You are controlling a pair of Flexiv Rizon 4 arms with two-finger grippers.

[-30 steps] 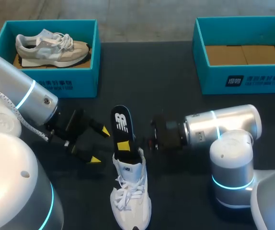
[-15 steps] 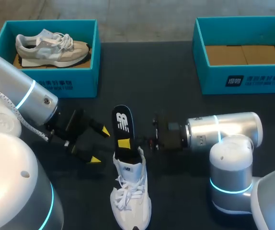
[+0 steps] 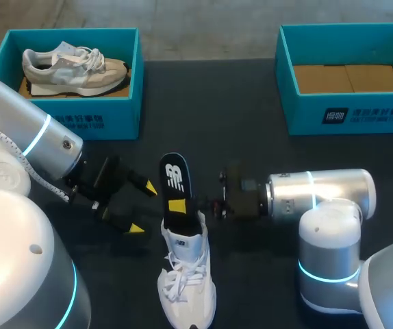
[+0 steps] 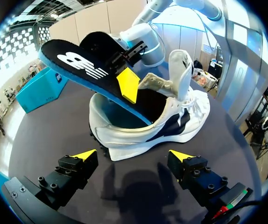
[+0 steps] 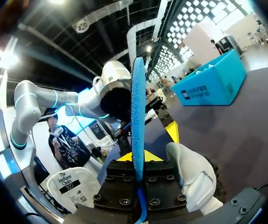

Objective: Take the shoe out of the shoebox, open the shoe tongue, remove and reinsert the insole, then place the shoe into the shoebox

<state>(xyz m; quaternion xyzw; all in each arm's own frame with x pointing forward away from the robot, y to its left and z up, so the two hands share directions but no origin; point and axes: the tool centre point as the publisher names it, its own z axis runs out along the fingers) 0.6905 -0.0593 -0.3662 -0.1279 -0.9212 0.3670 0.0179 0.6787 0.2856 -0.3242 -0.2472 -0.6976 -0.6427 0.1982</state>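
Right claw (image 5: 137, 161) pinching insole (image 3: 174, 182): yellow tip flat on black top face, other finger on blue underside. Insole tilted up, front end down in opening of white shoe (image 3: 186, 281), heel end raised clear. Shoe upright on dark bench (image 3: 237, 116), tongue (image 4: 180, 70) pulled up. Left claw (image 3: 140, 207) spread, holding nothing, just beside shoe heel, not touching. Teal shoebox (image 3: 80, 116) at far left holds grey-beige sneaker (image 3: 73, 65). Second teal shoebox (image 3: 350, 113) at far right, cardboard floor showing.
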